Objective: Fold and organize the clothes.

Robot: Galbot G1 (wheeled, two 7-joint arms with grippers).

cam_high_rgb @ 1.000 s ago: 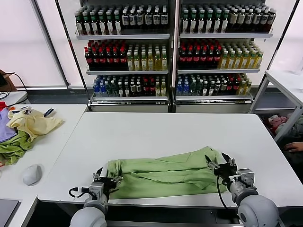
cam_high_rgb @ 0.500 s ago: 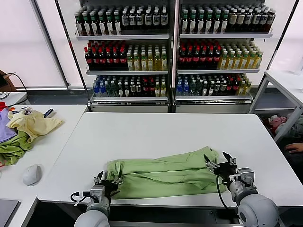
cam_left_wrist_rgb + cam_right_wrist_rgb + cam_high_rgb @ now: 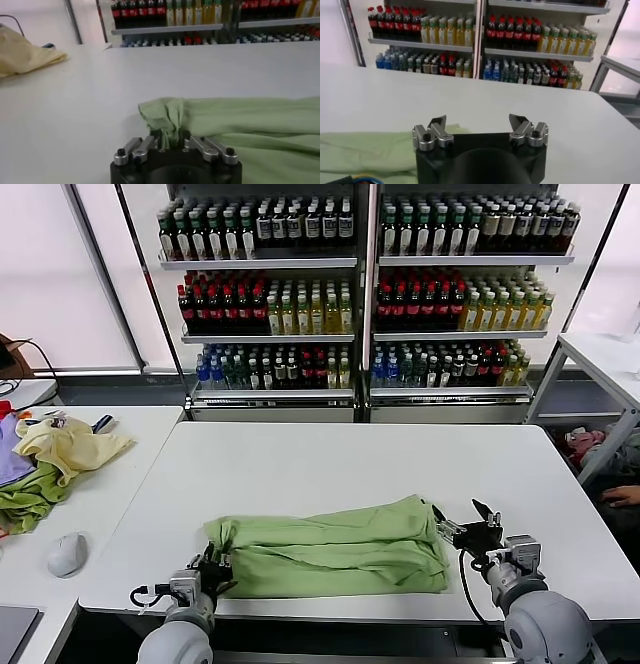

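Observation:
The light green shirt (image 3: 330,549) lies folded in a long band across the front of the white table (image 3: 330,459). My left gripper (image 3: 210,570) is at the shirt's left end, shut on a bunched fold of its fabric, as the left wrist view (image 3: 167,141) shows. The rest of the shirt (image 3: 245,125) stretches away from it. My right gripper (image 3: 467,528) is open and empty, just beyond the shirt's right end and apart from it. In the right wrist view the right gripper (image 3: 479,124) is spread over bare table, with the shirt (image 3: 365,149) off to one side.
A side table at the left holds a pale yellow garment (image 3: 70,446), a darker green garment (image 3: 25,502) and a grey mouse (image 3: 68,552). Shelves of bottles (image 3: 360,294) stand behind the table. A white rack (image 3: 600,384) stands at the right.
The left gripper has drawn the shirt's left end to the left, and the whole shirt has slid left. Its right end now lies clear of the open right gripper.

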